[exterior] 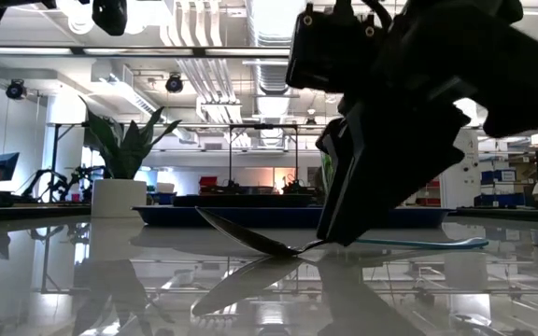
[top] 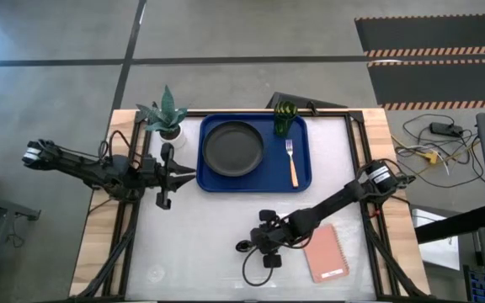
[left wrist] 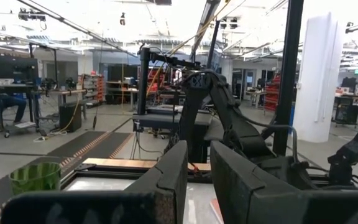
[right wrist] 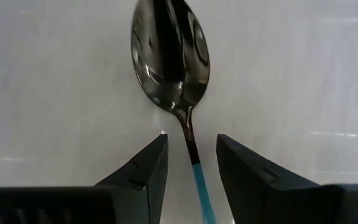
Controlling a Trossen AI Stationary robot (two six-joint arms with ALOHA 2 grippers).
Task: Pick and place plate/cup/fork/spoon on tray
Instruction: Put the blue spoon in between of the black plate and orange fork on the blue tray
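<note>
The spoon lies on the bare table in front of the tray, dark bowl (right wrist: 169,56) up and light blue handle (exterior: 437,245) flat. My right gripper (right wrist: 191,140) is open and low over it (top: 255,246), one finger on each side of the spoon's thin neck (right wrist: 190,134) without touching it. The blue tray (top: 303,181) holds the black plate (top: 233,148), the orange-handled fork (top: 292,164) and the green cup (top: 285,118). My left gripper (top: 188,174) waits slightly open beside the tray's left edge.
A white pot with a green plant (top: 165,118) stands at the tray's far left corner. A pink notebook (top: 325,252) lies right of my right gripper, near the table's front edge. A dark cable loop (top: 255,271) hangs below the right wrist.
</note>
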